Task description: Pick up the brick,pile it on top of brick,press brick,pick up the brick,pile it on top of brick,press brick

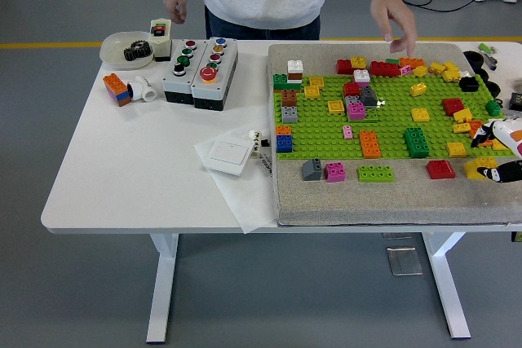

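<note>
R hand (497, 152) sits at the right edge of the green baseplate (326, 140), mostly cut off by the frame; its fingers are spread, and it has nothing. Closest bricks: yellow brick (484, 169) at the plate's front-right corner, touching or just under the hand, and red brick (440, 169) just beside it on the grey mat (367, 201) along the front edge. L hand not in view. Person stands at the bench's far side, one hand (397, 22) reaching down over the red/orange bricks (391, 65) at the plate's far edge, the other hand (174, 6) hanging near the button boxes (200, 71). Risks, imo: person's reach and the robot arm share the plate's right half, so a swing inward could hit the wrist; bricks at the right edge are packed close, so the fingers could knock neighbours or grab the wrong one; a misaligned stack won't seat when pressed. Labels: no readable text anywhere, the buttons' markings are too small.
</note>
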Available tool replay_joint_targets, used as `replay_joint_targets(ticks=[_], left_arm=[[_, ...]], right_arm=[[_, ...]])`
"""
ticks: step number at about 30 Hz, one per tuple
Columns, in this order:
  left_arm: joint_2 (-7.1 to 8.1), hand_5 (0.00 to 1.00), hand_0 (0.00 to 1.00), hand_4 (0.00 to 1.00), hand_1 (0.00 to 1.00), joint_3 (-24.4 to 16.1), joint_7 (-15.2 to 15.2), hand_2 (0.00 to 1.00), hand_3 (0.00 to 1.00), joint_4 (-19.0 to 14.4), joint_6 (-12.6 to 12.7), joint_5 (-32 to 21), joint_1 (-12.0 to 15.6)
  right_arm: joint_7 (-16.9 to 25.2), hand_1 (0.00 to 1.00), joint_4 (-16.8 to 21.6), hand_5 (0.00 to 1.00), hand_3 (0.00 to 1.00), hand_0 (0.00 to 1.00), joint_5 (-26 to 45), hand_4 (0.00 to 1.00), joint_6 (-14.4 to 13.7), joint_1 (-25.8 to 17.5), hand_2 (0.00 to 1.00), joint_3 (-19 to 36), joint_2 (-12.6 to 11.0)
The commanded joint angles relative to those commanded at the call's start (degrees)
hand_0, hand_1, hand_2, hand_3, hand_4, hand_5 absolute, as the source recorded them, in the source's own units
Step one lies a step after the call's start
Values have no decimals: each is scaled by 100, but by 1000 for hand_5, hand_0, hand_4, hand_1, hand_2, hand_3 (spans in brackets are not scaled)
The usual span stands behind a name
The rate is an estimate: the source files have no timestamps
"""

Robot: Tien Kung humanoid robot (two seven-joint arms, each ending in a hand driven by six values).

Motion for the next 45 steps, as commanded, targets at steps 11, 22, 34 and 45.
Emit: replay_joint_targets(ticks=[11, 22, 34, 45], left_arm=[[-3, 658, 791, 662, 794, 2, -3, 816, 648, -3, -1, 0, -11], [-2, 658, 791, 662, 794, 0, 2, 816, 648, -7, -2, 4, -29], [-3, 658, 791, 662, 795, -6, 5, 816, 647, -10, -2, 20, -48], [2, 657, 791, 662, 794, 2, 1, 817, 647, -9, 1, 7, -71]], right_arm=[[16, 638, -465, 138, 623, 659, 0, 873, -33, 229, 630, -234, 41], [21, 639, -934, 142, 640, 662, 0, 883, -63, 441, 647, -393, 114], [17, 640, -1243, 148, 650, 658, 0, 889, -62, 713, 651, -662, 191], [17, 598, -1426, 136, 591, 618, 0, 833, -42, 766, 612, -729, 260]])
